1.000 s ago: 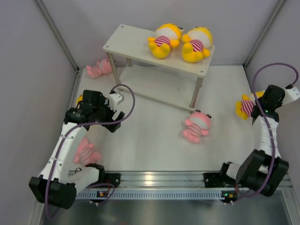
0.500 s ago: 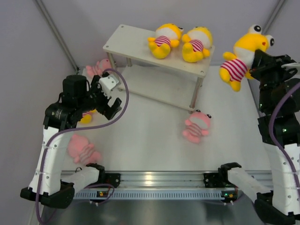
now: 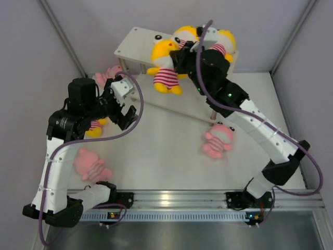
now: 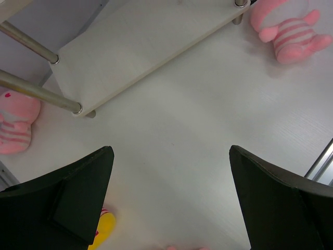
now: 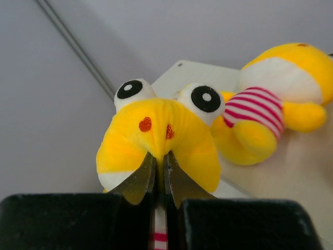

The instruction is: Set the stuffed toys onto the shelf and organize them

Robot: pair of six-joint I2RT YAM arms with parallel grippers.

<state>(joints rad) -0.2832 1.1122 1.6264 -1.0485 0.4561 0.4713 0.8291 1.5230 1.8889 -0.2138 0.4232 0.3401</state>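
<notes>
Clamping right claw on yellow toy by thin head fabric over shelf at desk far edge — risking slipping, or knocking shelved toys; holding left claw apart, empty.

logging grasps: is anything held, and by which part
The right gripper pinches a yellow toy by its head between its fingers; the left gripper is open, empty.

Two toys atop shelf, four dolls on table

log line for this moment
right gripper: shut on yellow toy, near shelf top | left gripper: open, empty | shelf top: two yellow toys
</notes>
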